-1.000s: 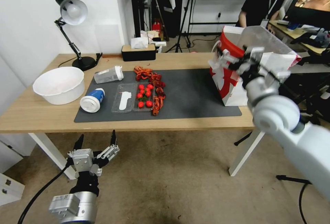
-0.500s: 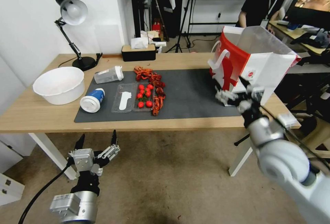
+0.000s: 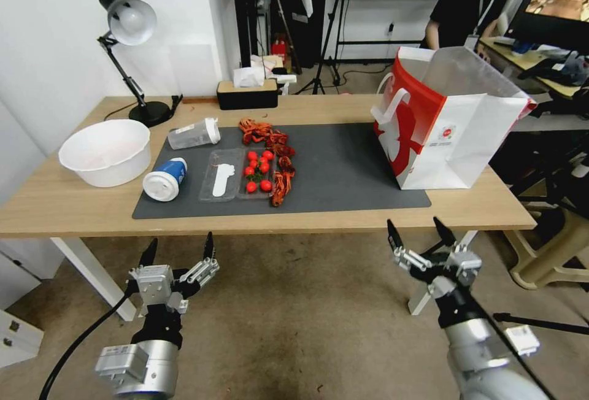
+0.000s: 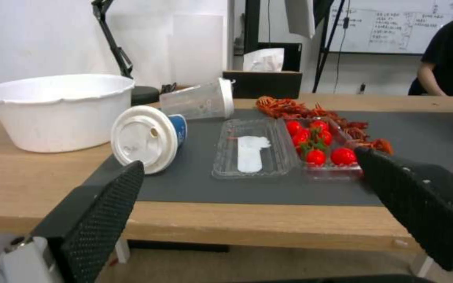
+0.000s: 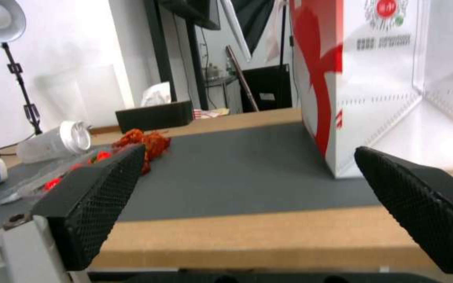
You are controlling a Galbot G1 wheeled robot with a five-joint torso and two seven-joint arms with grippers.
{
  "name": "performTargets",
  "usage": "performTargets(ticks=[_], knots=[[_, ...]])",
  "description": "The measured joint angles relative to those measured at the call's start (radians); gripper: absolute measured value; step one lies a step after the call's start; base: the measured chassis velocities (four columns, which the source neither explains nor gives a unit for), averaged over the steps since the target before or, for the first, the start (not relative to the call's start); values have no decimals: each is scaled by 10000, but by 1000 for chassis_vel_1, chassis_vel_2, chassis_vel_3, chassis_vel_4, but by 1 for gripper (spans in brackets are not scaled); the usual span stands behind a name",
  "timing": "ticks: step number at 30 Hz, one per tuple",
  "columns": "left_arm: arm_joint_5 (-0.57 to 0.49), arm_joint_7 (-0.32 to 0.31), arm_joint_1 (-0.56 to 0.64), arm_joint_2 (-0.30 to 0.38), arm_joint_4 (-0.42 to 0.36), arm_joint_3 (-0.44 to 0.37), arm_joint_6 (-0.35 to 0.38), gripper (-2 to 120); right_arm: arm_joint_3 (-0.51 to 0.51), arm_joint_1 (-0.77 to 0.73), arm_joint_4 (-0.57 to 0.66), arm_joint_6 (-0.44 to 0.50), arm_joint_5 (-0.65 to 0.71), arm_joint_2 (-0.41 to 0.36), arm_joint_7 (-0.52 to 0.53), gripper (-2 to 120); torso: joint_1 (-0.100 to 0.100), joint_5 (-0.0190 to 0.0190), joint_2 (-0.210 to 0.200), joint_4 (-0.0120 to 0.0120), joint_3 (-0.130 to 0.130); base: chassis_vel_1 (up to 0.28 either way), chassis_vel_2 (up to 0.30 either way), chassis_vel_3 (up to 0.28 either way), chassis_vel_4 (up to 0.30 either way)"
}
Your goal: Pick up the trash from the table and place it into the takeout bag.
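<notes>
Trash on the long light-wood table (image 3: 73,210), large white-and-red paper takeout bag (image 3: 451,127) upright at its right end; blue-and-white lidded paper cup (image 3: 164,179) and clear white-capped plastic cup (image 3: 194,133) lying on the dark grey mat (image 3: 343,167); left gripper (image 3: 178,251) and right gripper (image 3: 418,234) below the table's front edge, fingers spread, empty

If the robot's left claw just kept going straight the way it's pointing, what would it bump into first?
Probably the front edge of the table. The open left gripper sits just below the tabletop. If it cleared the edge, the clear plastic tray lies straight ahead, with the blue-and-white cup off to one side. Depth is hard to judge.
</notes>
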Motion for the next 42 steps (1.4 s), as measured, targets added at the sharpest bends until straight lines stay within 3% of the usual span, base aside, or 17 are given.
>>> performTargets(ticks=[10,18,21,25,32,42], knots=[[-968,-120,-1150,738,198,-407,340,100,-500,77,-243,71,-408,350,-46,100,2,1,-1,2,2,0,0,0,0],[-3084,-763,-3090,2236,959,-657,941,100,-549,110,-182,-71,-497,300,12,100,2,-3,-1,0,2,0,0,0,0],[-4168,-959,-4298,3131,1675,-603,1268,100,-539,58,-165,-92,-612,315,20,100,2,0,0,-1,2,0,0,0,0],[-4842,-1082,-5350,3687,2321,-438,1722,100,-563,112,-173,-144,-654,312,40,100,3,1,0,-7,3,0,0,0,0],[-5290,-1308,-6134,3971,3077,-395,2710,100,-764,377,-337,-244,-655,117,74,100,3,1,-1,-1,3,0,0,0,0],[-5588,-1279,-6594,4050,3869,-302,3292,100,-822,469,-414,-270,-687,69,85,100,3,1,-1,-1,3,0,0,0,0]])
